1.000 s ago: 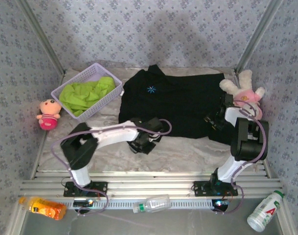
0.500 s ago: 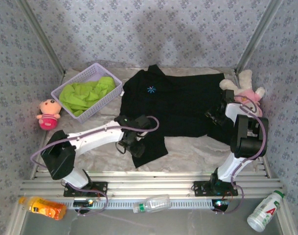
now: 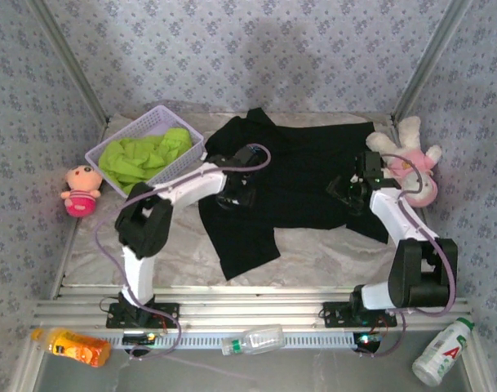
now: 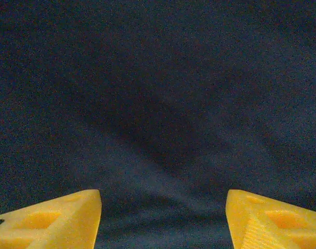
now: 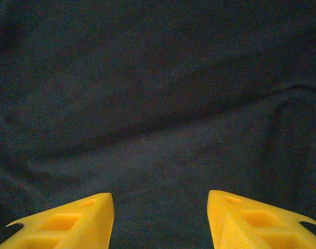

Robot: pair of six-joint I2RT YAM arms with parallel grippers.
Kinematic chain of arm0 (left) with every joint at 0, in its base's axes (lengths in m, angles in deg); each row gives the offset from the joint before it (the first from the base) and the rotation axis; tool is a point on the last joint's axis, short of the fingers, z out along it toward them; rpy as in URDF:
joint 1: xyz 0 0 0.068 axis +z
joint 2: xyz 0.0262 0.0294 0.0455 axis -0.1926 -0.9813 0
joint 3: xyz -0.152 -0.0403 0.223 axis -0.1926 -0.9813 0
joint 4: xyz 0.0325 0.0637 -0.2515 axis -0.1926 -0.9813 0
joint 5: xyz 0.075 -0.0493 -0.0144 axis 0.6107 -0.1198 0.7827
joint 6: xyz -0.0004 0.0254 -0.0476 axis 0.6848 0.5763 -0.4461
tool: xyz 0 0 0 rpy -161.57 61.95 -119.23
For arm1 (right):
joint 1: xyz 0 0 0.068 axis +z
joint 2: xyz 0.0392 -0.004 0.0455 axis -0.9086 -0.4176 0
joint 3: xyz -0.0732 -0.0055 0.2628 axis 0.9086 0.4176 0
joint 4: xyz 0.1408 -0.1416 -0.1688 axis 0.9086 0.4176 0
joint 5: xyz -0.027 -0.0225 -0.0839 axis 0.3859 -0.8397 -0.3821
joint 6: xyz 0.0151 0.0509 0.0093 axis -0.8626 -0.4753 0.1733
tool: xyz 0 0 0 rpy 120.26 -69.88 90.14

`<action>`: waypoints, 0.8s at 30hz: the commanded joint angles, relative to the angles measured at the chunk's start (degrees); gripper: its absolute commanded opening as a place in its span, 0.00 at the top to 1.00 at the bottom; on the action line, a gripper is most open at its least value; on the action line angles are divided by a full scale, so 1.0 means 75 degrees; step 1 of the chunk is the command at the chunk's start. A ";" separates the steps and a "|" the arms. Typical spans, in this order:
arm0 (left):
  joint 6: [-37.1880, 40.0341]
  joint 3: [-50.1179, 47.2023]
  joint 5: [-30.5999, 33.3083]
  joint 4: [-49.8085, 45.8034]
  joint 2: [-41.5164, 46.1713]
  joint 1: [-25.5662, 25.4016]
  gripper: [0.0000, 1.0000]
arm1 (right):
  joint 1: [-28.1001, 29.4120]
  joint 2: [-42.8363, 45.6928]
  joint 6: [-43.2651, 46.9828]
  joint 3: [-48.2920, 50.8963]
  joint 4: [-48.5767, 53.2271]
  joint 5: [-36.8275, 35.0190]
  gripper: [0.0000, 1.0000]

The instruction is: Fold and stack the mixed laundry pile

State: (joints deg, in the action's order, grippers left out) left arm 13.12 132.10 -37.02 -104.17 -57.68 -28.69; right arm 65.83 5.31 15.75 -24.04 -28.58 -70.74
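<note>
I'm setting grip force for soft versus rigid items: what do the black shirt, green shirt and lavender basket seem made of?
Black T-shirt: soft matte knit cloth, perhaps cotton; it drapes flat with shallow wrinkles.
Lime-green T-shirt: similar soft cloth, crumpled into folds.
Lavender basket: stiff, likely moulded plastic; its slotted walls hold their shape.

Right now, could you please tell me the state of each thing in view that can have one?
black T-shirt, spread out, not yet folded.
lime-green T-shirt, crumpled inside the lavender basket.
lavender basket, upright.
left gripper, open over the black T-shirt, holding nothing.
right gripper, open over the black T-shirt, holding nothing.
clear bottle, lying on its side.
</note>
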 commanded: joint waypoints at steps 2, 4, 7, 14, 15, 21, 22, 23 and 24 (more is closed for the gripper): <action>-0.0722 0.0936 0.0005 -0.0168 -0.0715 0.0787 0.33 | -0.0306 -0.0105 0.0439 -0.0113 0.0481 -0.0210 0.43; -0.0908 0.1154 -0.0159 -0.0258 -0.1017 0.1015 0.33 | -0.0610 -0.0410 0.0690 -0.0379 0.0487 -0.0286 0.42; -0.1087 0.1241 -0.0338 -0.0334 -0.1359 0.1190 0.33 | -0.1108 -0.0932 0.0990 -0.0770 0.0703 -0.0443 0.41; -0.0813 0.1656 -0.0185 -0.0500 -0.2155 0.1534 0.33 | -0.2027 -0.1348 0.1613 -0.0979 0.1610 -0.0482 0.38; -0.0726 0.1830 -0.0173 -0.0583 -0.2321 0.1631 0.33 | -0.2181 -0.1290 0.1692 -0.0886 0.1659 -0.0414 0.37; 0.0583 0.3788 0.0777 -0.1685 -0.3163 0.2082 0.33 | -0.2636 -0.1313 0.1976 -0.0616 0.1877 0.0127 0.36; 0.0881 0.4179 0.1058 -0.1912 -0.3250 0.2084 0.32 | -0.2637 -0.1347 0.2070 -0.0681 0.1931 0.0092 0.36; 0.1108 0.4463 0.1167 -0.2074 -0.3283 0.2093 0.32 | -0.2624 -0.1364 0.2091 -0.0740 0.1930 0.0023 0.36; 0.1306 0.4717 0.1155 -0.2196 -0.3277 0.2092 0.31 | -0.2604 -0.1372 0.2088 -0.0772 0.1972 -0.0001 0.36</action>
State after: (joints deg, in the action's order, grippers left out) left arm 15.81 162.54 -33.47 -113.35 -81.18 -13.45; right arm 46.11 -4.85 29.17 -29.20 -16.87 -71.68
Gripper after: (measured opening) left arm 0.683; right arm 0.637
